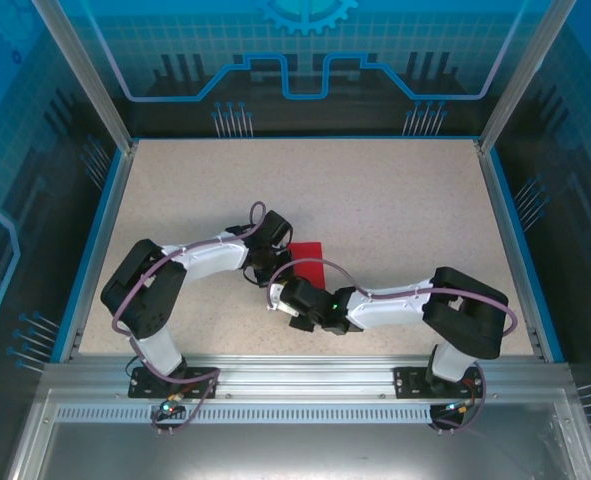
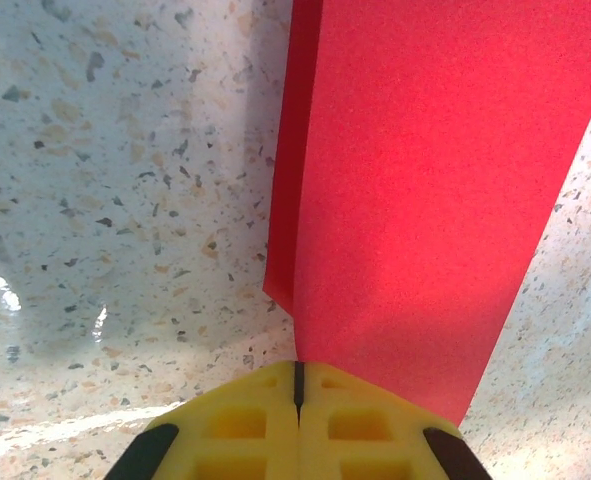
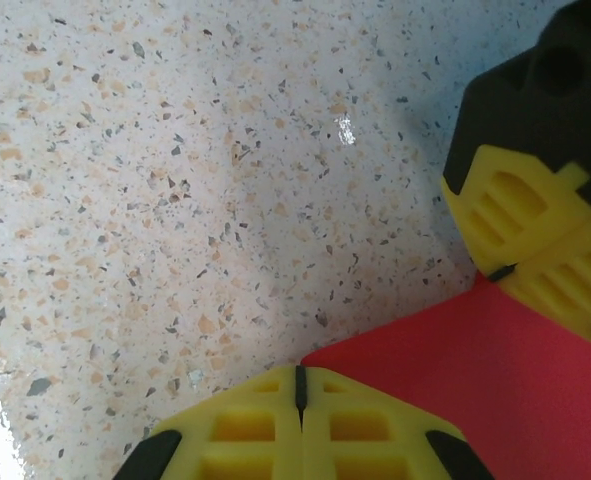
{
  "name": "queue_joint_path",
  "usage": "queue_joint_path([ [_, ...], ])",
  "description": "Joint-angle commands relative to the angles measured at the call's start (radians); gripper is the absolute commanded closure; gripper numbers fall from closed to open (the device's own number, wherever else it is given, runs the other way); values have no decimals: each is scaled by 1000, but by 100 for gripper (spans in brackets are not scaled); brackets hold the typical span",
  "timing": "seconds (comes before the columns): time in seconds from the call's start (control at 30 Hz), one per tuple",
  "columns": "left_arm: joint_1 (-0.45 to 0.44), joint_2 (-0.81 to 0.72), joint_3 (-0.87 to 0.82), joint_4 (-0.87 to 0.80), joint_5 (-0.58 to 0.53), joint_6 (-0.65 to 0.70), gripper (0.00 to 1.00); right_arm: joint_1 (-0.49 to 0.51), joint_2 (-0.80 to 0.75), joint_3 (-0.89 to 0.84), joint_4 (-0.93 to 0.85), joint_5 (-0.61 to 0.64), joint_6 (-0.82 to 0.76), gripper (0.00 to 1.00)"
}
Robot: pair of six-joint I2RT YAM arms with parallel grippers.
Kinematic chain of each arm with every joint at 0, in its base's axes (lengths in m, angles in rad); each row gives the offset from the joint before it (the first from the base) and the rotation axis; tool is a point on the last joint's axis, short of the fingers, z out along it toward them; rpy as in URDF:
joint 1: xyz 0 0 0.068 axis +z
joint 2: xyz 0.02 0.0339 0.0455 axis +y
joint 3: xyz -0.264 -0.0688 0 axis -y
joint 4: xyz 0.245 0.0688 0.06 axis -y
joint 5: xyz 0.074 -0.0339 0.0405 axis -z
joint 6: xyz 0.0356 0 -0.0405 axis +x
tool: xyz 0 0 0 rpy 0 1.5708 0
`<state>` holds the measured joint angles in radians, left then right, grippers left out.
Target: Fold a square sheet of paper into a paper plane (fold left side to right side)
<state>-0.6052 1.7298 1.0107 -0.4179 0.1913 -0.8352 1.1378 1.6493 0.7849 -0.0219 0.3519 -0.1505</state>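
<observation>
Red paper (image 1: 309, 262) near the middle of the table (image 1: 395, 190), a closed gripper at each of two edges.
The paper lies flat on the speckled top between the two wrists (the left wrist view shows a second layer along one long edge). The left gripper (image 2: 297, 385) has its yellow fingers pressed together, tips touching the paper's near end. The right gripper (image 3: 297, 385) is closed too, tips at a corner. Whether either pinches the paper I cannot tell.
</observation>
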Motion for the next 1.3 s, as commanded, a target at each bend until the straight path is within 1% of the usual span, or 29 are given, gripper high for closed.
queue_joint_path([
  [0.0, -6, -13, 36, -48, 2, 26, 91, -7, -32, -10, -28, -33, 14, 100],
  [0.1, -5, -31, 45, -76, -12, 45, 78, -9, -31, -10, -36, -39, 16, 100],
  [0.17, 1, -55, 47, -101, -24, 64, 73, -11, -28, -10, -39, -43, 20, 100],
  [0.3, 25, -115, 53, -148, -35, 100, 59, -19, -19, -10, -41, -60, 29, 100],
  [0.37, 37, -132, 60, -156, -35, 111, 56, -23, -16, -5, -44, -63, 32, 100],
  [0.43, 43, -129, 88, -165, -35, 124, 57, -25, -11, -2, -48, -68, 35, 100],
  [0.53, 43, -79, 154, -164, -16, 153, 61, -27, -7, 2, -50, -69, 40, 100],
  [0.67, 33, 48, 256, -133, 56, 194, 70, -32, -2, 6, -58, -68, 45, 100],
  [0.8, 12, 181, 359, -139, 82, 220, 73, -36, 9, 18, -67, -71, 51, 100],
  [0.87, 7, 245, 403, -151, 76, 219, 74, -36, 15, 26, -76, -74, 50, 100],
  [0.97, 7, 308, 434, -156, 64, 213, 75, -37, 18, 31, -79, -74, 51, 100],
  [1.1, 5, 345, 436, -156, 47, 208, 76, -45, 11, 34, -87, -93, 56, 100],
  [1.2, 0, 370, 436, -161, 46, 215, 76, -60, -8, 36, -96, -128, 64, 100],
  [1.27, -6, 384, 436, -169, 37, 224, 76, -84, -27, 33, -103, -173, 73, 100],
])
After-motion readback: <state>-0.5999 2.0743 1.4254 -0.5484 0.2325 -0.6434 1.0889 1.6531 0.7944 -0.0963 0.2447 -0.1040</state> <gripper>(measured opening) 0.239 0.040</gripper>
